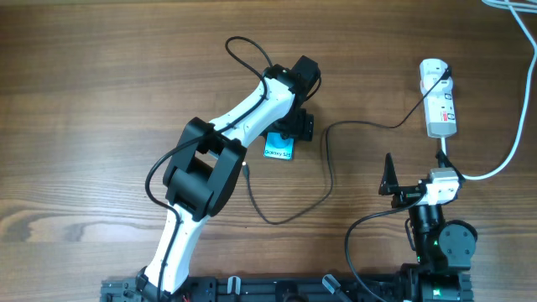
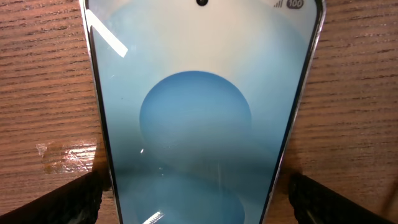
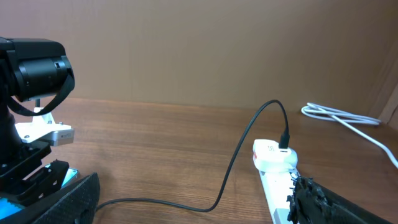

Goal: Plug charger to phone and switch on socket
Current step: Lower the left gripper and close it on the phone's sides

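The phone [image 1: 279, 152] lies face up on the table, its far end under my left gripper [image 1: 290, 131]. In the left wrist view the phone's light blue screen [image 2: 199, 93] fills the middle of the frame. My left gripper [image 2: 199, 208] is open, with one dark finger on each side of the phone [image 2: 68, 202]. The charger [image 1: 329, 172], a thin black cable, runs from a white adapter [image 3: 272, 155] on the socket [image 1: 439, 101] in a loop towards the left arm. Its free end [image 1: 247, 167] lies beside that arm. My right gripper [image 1: 390, 178] is open and empty, below the socket [image 3: 277, 190].
A thick white cord [image 1: 513, 143] curves along the right edge from the socket's area. The left arm [image 1: 210, 159] stretches diagonally over the table's middle. Black base frames [image 1: 252, 289] line the front edge.
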You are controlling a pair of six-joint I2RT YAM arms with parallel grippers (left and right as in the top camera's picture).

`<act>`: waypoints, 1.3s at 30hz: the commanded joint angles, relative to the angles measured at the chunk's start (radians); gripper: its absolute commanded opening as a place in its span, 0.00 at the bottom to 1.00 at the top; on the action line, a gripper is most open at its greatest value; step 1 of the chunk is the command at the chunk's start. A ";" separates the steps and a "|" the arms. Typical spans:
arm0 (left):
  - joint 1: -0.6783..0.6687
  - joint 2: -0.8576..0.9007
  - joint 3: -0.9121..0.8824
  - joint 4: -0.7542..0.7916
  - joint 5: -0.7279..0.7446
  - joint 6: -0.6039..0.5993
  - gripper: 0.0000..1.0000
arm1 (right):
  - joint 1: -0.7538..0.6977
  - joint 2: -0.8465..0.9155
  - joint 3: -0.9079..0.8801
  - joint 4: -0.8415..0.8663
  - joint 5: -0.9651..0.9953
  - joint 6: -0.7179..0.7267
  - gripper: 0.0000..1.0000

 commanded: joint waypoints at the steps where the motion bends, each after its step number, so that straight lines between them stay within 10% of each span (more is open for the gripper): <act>1: 0.008 0.051 -0.027 -0.010 -0.011 -0.008 1.00 | 0.005 -0.008 -0.001 0.004 0.010 -0.019 1.00; 10: 0.009 0.051 -0.027 -0.011 -0.031 0.040 0.81 | 0.005 -0.008 -0.001 0.004 0.010 -0.019 1.00; 17: 0.009 0.051 -0.027 0.018 -0.060 0.035 0.93 | 0.005 -0.008 -0.001 0.004 0.010 -0.019 1.00; 39: 0.021 0.048 -0.026 0.017 -0.026 -0.017 0.67 | 0.005 -0.008 -0.001 0.004 0.010 -0.019 1.00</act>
